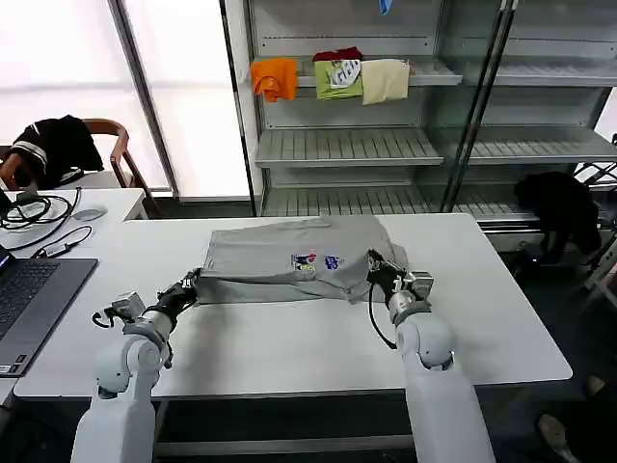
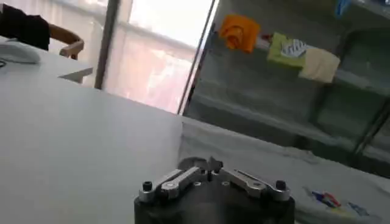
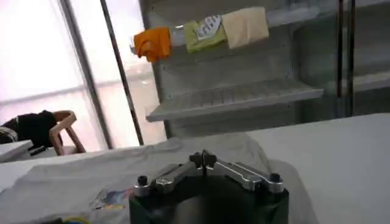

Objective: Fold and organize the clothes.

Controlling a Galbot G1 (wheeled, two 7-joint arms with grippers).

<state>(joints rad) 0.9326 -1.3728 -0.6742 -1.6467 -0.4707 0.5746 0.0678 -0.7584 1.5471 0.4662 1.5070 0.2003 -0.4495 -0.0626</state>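
A light grey short-sleeved shirt (image 1: 280,246) lies spread across the far half of the white table (image 1: 289,338), its small multicolour chest print (image 1: 313,261) facing up near the front edge. My left gripper (image 1: 192,283) is shut on the shirt's near left corner, where the cloth bunches at the fingertips (image 2: 210,163). At the near right corner my right gripper (image 1: 372,262) is shut on the hem, fingertips pressed together (image 3: 202,158). The shirt (image 3: 122,173) stretches between the two grippers, its front edge slightly raised off the table.
A laptop (image 1: 29,299) and cables (image 1: 39,217) sit on the table to the left. Behind stands a metal shelf (image 1: 347,145) holding orange (image 1: 275,77), green (image 1: 339,79) and cream (image 1: 386,80) folded garments. Black garments lie on a chair (image 1: 58,145) and at the right (image 1: 559,207).
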